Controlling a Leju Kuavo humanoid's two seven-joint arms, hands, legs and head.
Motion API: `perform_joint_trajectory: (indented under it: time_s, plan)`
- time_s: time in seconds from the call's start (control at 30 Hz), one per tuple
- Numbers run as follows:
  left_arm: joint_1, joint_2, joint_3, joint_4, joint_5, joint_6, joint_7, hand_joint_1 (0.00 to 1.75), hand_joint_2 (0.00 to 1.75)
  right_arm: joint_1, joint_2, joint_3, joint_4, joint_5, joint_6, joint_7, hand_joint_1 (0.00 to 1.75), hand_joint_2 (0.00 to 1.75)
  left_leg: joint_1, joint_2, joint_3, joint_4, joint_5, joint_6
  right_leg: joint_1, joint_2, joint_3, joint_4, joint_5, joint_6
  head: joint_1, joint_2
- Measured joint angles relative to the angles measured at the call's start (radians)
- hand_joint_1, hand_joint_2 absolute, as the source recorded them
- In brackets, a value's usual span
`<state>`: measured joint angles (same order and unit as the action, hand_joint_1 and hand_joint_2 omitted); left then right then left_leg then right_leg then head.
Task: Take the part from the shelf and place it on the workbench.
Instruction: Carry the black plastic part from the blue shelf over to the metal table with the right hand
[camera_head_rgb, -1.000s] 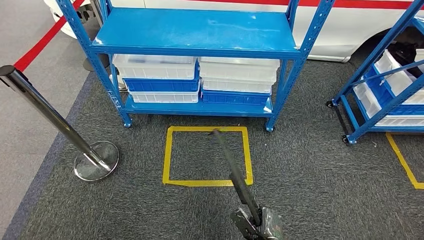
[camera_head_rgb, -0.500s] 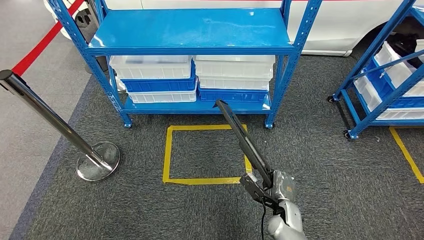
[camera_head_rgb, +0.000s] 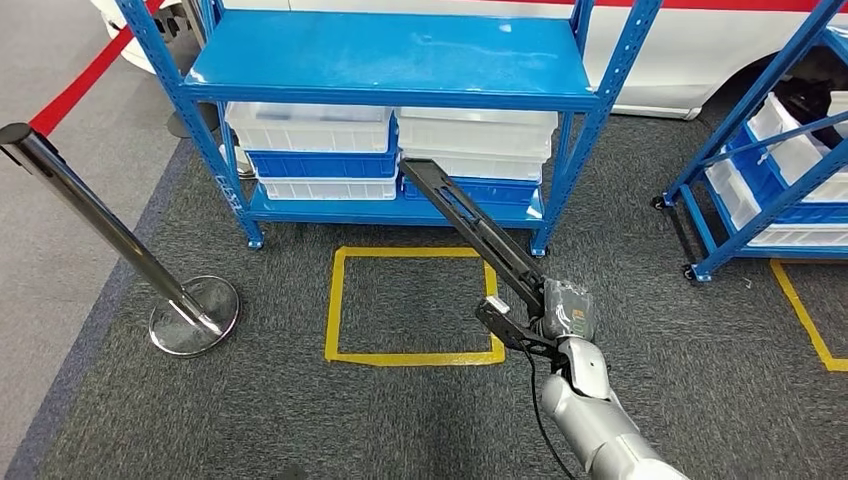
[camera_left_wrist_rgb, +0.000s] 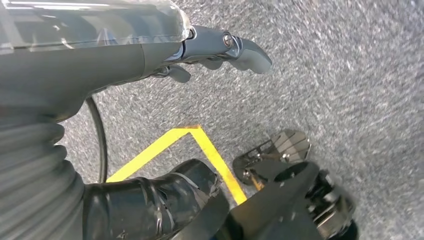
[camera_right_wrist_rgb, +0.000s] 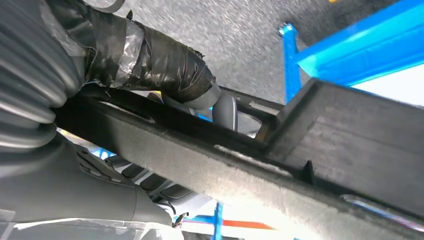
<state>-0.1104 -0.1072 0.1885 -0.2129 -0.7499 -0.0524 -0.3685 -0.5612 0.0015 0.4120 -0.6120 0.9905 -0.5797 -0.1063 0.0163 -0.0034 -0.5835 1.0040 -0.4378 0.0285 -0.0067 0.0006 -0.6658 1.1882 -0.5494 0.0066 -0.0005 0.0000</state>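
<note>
Your landmark is the blue steel shelf rack (camera_head_rgb: 390, 70), white and blue bins on its lower tier. In front of it on the grey carpet lies the yellow taped floor square (camera_head_rgb: 415, 308). The long black slotted plastic part (camera_head_rgb: 470, 225) slants over that square's right edge, its far end up against the rack's lower tier. You're in the carry step; no workbench in sight, so next you need to turn and find one. Right hand (camera_head_rgb: 555, 320) grips the part's near end; the right wrist view shows the thumb (camera_right_wrist_rgb: 225, 111) wrapped over it. Left hand (camera_left_wrist_rgb: 220, 47) hangs over carpet, holding nothing, fingers open and extended.
</note>
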Motion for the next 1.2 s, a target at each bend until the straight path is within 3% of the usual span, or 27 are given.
perform_joint_trajectory:
  time_s: [0.07, 0.1, 0.13, 0.17, 0.23, 0.3, 0.4, 0.47, 0.53, 0.57, 0.6, 0.63, 0.73, 0.8, 0.87, 0.93, 1.0, 1.07, 1.1, 1.13, 1.2]
  plan:
    - [-0.002, 0.000, 0.000, 0.000, -0.003, 0.000, 0.000, 0.00, 1.75, -0.002, 0.001, 0.005, -0.003, -0.011, 0.000, -0.008, 1.75, 1.75, 0.000, 0.000, -0.001, 0.001, 0.000, 0.000, -0.004, 0.000, -0.055, 0.115, -0.038, 0.007, 0.000, 0.000]
    - [-0.002, 0.000, -0.001, 0.000, -0.005, -0.001, 0.000, 0.00, 1.75, -0.002, 0.002, 0.007, -0.005, -0.016, -0.001, -0.011, 1.75, 1.75, 0.000, -0.001, -0.001, 0.002, 0.000, 0.000, -0.007, 0.000, -0.062, 0.127, -0.030, 0.008, 0.000, 0.000]
    - [-0.003, -0.001, -0.001, 0.000, -0.008, -0.001, 0.000, 0.00, 1.75, -0.003, 0.004, 0.010, -0.006, -0.018, -0.001, -0.012, 1.75, 1.75, 0.000, -0.002, -0.001, 0.004, -0.001, -0.001, -0.009, -0.001, -0.049, 0.098, -0.003, 0.009, 0.000, 0.000]
    - [-0.004, -0.002, -0.001, 0.000, -0.010, -0.002, 0.000, 0.00, 1.75, -0.005, 0.007, 0.012, -0.008, -0.020, -0.002, -0.014, 1.75, 1.75, 0.001, -0.003, -0.001, 0.006, -0.002, -0.003, -0.011, -0.001, -0.019, 0.036, 0.036, 0.008, 0.000, 0.000]
    - [-0.007, -0.003, -0.001, 0.000, -0.014, -0.002, 0.001, 0.00, 1.75, -0.012, 0.012, 0.015, -0.011, -0.025, -0.003, -0.021, 1.75, 1.75, -0.002, -0.005, -0.003, 0.012, -0.006, -0.011, -0.009, 0.000, 0.042, -0.091, 0.084, 0.002, 0.000, 0.000]
    - [-0.009, -0.003, -0.002, 0.000, -0.016, -0.003, 0.002, 0.00, 1.75, -0.015, 0.018, 0.018, -0.014, -0.031, -0.004, -0.027, 1.75, 1.75, -0.005, -0.005, -0.007, 0.015, -0.006, -0.020, -0.004, 0.002, 0.062, -0.141, 0.090, -0.003, -0.001, 0.000]
    - [-0.010, -0.003, -0.002, 0.000, -0.017, -0.003, 0.002, 0.00, 1.75, -0.015, 0.024, 0.021, -0.017, -0.033, -0.005, -0.028, 1.75, 1.75, -0.004, -0.004, -0.012, 0.019, -0.013, -0.035, -0.006, 0.001, 0.061, -0.150, 0.096, -0.020, -0.001, 0.000]
    - [-0.011, -0.003, -0.002, 0.000, -0.017, -0.003, 0.003, 0.00, 1.75, -0.016, 0.028, 0.022, -0.018, -0.033, -0.005, -0.029, 1.75, 1.75, -0.002, -0.003, -0.043, 0.090, -0.059, -0.043, -0.009, 0.000, 0.062, -0.157, 0.102, -0.034, -0.001, 0.000]
    - [-0.011, -0.003, -0.002, 0.000, -0.017, -0.003, 0.003, 0.00, 1.75, -0.016, 0.032, 0.022, -0.019, -0.033, -0.005, -0.029, 1.75, 1.75, -0.001, -0.002, -0.106, 0.230, -0.125, -0.049, -0.006, -0.002, 0.062, -0.157, 0.102, -0.041, -0.001, 0.000]
    - [-0.010, -0.003, -0.002, 0.000, -0.017, -0.003, 0.003, 0.00, 1.75, -0.015, 0.033, 0.023, -0.019, -0.033, -0.005, -0.029, 1.75, 1.75, -0.001, -0.002, -0.133, 0.287, -0.143, -0.050, -0.004, -0.002, 0.062, -0.157, 0.102, -0.041, -0.001, 0.000]
    - [-0.009, -0.003, -0.002, 0.000, -0.018, -0.003, 0.003, 0.00, 1.75, -0.014, 0.034, 0.023, -0.019, -0.033, -0.004, -0.029, 1.75, 1.75, -0.001, -0.002, -0.143, 0.306, -0.140, -0.050, -0.003, -0.002, 0.062, -0.157, 0.102, -0.042, -0.001, 0.000]
    - [-0.009, -0.003, -0.002, 0.000, -0.018, -0.003, 0.003, 0.00, 1.75, -0.014, 0.034, 0.024, -0.019, -0.033, -0.004, -0.030, 1.75, 1.75, -0.001, -0.002, -0.134, 0.286, -0.118, -0.048, -0.002, -0.003, 0.062, -0.156, 0.102, -0.042, -0.001, 0.000]
    - [-0.011, 0.000, -0.002, 0.000, -0.020, -0.003, 0.004, 0.00, 1.75, -0.015, 0.039, 0.027, -0.019, -0.033, -0.003, -0.031, 1.75, 1.75, -0.007, 0.020, -0.043, 0.087, -0.024, -0.035, 0.003, -0.007, 0.064, -0.152, 0.098, -0.039, -0.001, 0.000]
    - [-0.015, 0.001, -0.002, 0.000, -0.023, -0.003, 0.004, 0.00, 1.75, -0.015, 0.042, 0.029, -0.019, -0.033, -0.003, -0.032, 1.75, 1.75, -0.013, 0.032, -0.013, 0.018, -0.008, -0.027, 0.008, -0.013, 0.062, -0.150, 0.096, -0.032, -0.001, 0.000]
    - [-0.016, 0.000, -0.002, 0.000, -0.027, -0.003, 0.004, 0.00, 1.75, -0.016, 0.044, 0.034, -0.019, -0.029, -0.003, -0.031, 1.75, 1.75, -0.012, 0.021, -0.013, 0.013, -0.005, -0.019, 0.011, -0.024, 0.061, -0.151, 0.095, -0.024, -0.001, 0.000]
    - [-0.015, -0.001, -0.003, 0.000, -0.031, -0.004, 0.004, 0.00, 1.75, -0.017, 0.046, 0.040, -0.019, -0.023, -0.004, -0.029, 1.75, 1.75, -0.007, 0.008, -0.012, 0.006, 0.003, -0.008, 0.009, -0.023, 0.053, -0.130, 0.076, -0.015, 0.000, 0.000]
    - [-0.016, -0.003, -0.003, 0.000, -0.033, -0.005, 0.004, 0.00, 1.75, -0.018, 0.047, 0.045, -0.019, -0.018, -0.004, -0.028, 1.75, 1.75, -0.004, -0.005, -0.011, 0.001, 0.008, 0.000, 0.003, -0.011, 0.014, -0.036, 0.019, -0.006, 0.000, 0.000]
    - [-0.015, -0.003, -0.003, 0.000, -0.034, -0.006, 0.004, 0.00, 1.75, -0.014, 0.047, 0.051, -0.019, -0.016, -0.003, -0.028, 1.75, 1.75, -0.004, -0.021, -0.012, 0.001, 0.008, 0.001, 0.000, -0.006, -0.047, 0.095, -0.037, -0.001, 0.000, 0.000]
    - [-0.014, -0.003, -0.003, 0.000, -0.034, -0.006, 0.004, 0.00, 1.75, -0.010, 0.047, 0.054, -0.019, -0.016, -0.003, -0.028, 1.75, 1.75, -0.003, -0.029, -0.012, 0.002, 0.008, 0.001, -0.002, -0.005, -0.063, 0.128, -0.041, 0.001, 0.000, 0.000]
    - [-0.013, -0.004, -0.003, 0.000, -0.035, -0.007, 0.004, 0.00, 1.75, -0.007, 0.048, 0.057, -0.019, -0.015, -0.002, -0.028, 1.75, 1.75, -0.003, -0.039, -0.012, 0.004, 0.008, 0.001, -0.004, -0.004, -0.064, 0.126, -0.026, 0.002, 0.000, 0.000]
    - [-0.012, -0.004, -0.003, 0.000, -0.035, -0.008, 0.004, 0.00, 1.75, -0.002, 0.048, 0.060, -0.019, -0.016, -0.003, -0.028, 1.75, 1.75, -0.002, -0.059, -0.012, 0.010, 0.005, -0.004, -0.010, 0.011, -0.013, 0.011, 0.044, 0.000, 0.000, 0.000]
